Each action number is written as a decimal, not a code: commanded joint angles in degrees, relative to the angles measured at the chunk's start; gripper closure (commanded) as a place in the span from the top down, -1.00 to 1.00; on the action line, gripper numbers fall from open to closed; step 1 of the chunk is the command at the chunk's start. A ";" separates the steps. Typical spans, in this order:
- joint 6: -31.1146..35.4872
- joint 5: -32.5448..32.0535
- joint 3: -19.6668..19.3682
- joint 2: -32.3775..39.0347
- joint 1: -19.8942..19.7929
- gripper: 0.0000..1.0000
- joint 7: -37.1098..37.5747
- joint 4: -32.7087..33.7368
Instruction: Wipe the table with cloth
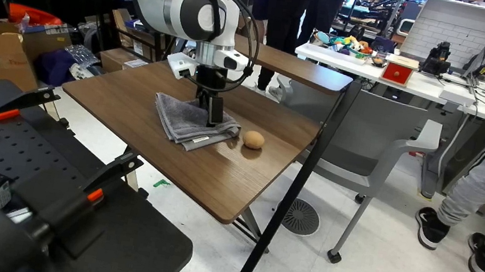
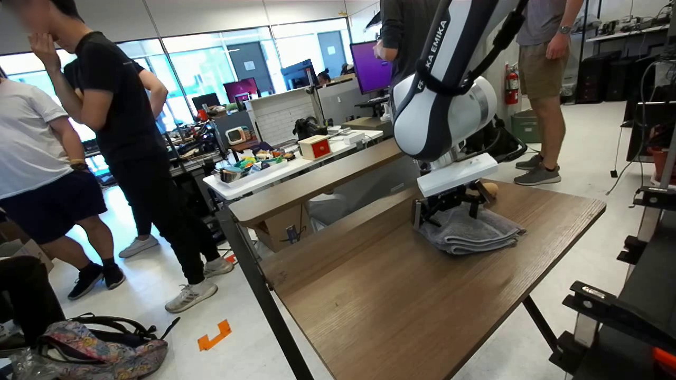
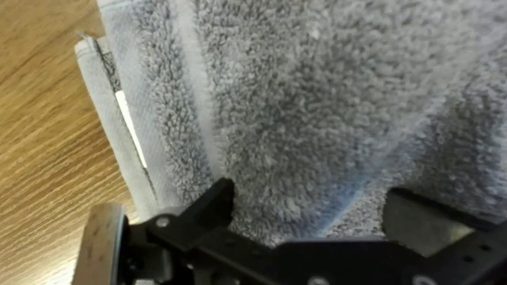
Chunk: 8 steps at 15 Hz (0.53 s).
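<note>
A folded grey cloth (image 1: 176,119) with a white label lies on the brown wooden table (image 1: 226,181). It also shows in an exterior view (image 2: 470,237) and fills most of the wrist view (image 3: 301,99). My gripper (image 1: 210,119) points down over the cloth, near its edge. In the wrist view the gripper (image 3: 309,194) has its two fingers wide apart, with cloth below and between them and nothing pinched. The fingertips are at or just above the cloth; I cannot tell whether they touch it.
A brown egg-shaped object (image 1: 253,140) sits on the table beside the cloth, close to the gripper, and is partly hidden in an exterior view (image 2: 491,189). A raised wooden shelf (image 1: 299,68) runs along one table side. A grey chair (image 1: 365,139) stands beside the table.
</note>
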 commanded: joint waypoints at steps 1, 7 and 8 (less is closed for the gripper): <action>1.57 1.08 2.99 2.25 -1.84 1.00 -1.84 0.17; 5.63 1.13 7.28 1.50 -1.64 1.00 -7.21 -3.99; 6.87 1.24 8.35 1.19 -1.57 1.00 -8.44 -5.07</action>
